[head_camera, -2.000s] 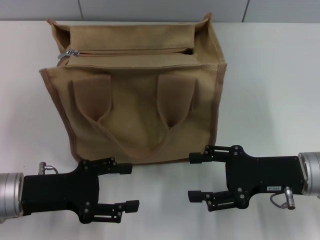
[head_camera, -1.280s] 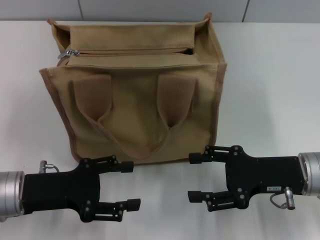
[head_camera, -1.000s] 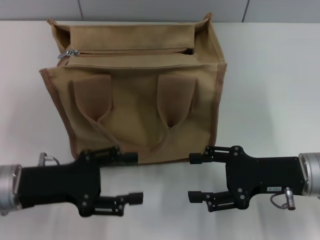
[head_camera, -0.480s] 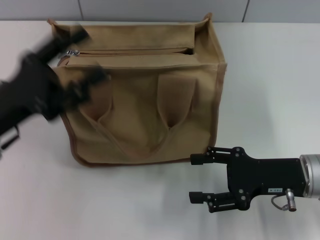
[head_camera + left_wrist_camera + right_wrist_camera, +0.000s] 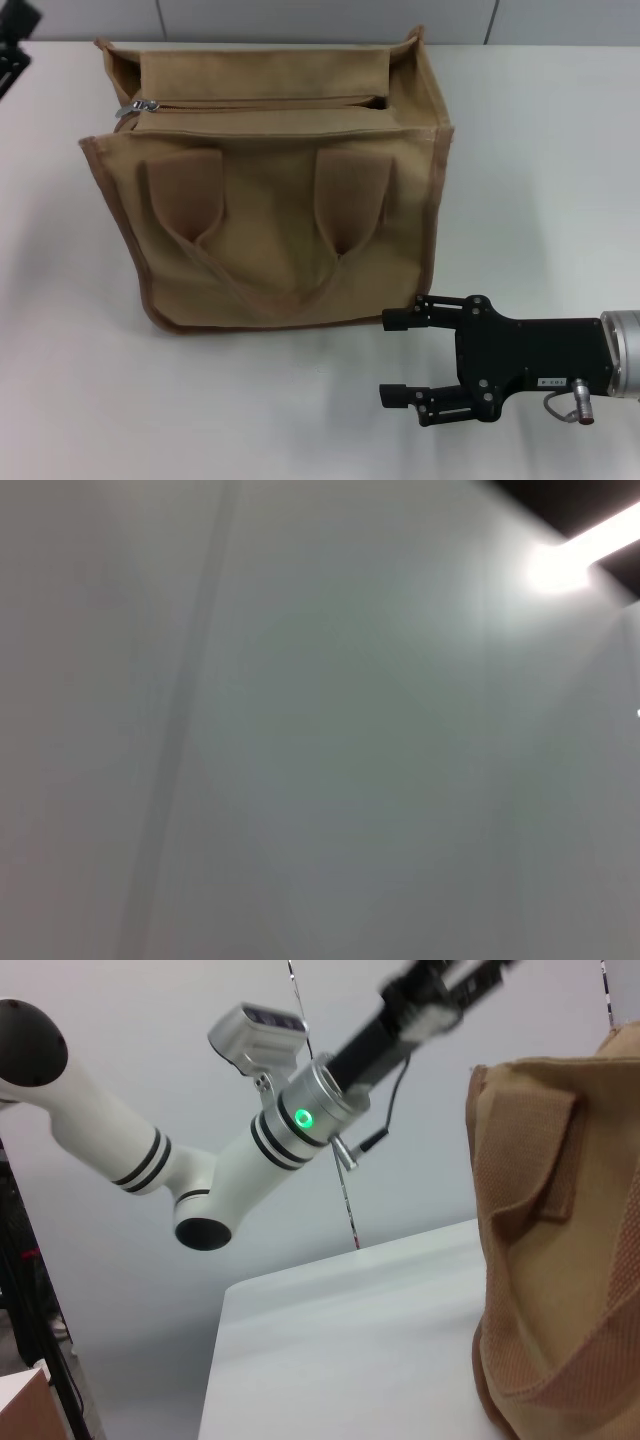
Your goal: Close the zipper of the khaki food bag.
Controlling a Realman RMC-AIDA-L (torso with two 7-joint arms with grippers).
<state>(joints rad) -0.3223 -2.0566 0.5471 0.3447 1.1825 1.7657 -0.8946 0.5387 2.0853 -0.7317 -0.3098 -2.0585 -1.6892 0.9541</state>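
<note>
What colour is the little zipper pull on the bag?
Shiny silver. The zipper pull sits at the left end of the khaki bag's top, clearest in the head view.

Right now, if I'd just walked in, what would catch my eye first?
The khaki food bag fills the middle of the white table, its zipper pull sitting at the robot's left end. The right gripper rests near the bag's front corner, jaws open. The left gripper is raised high, off to the left.

No readable text from my end: the small white label (image 5: 547,379) on the right gripper (image 5: 398,357) body is too small to make out.
</note>
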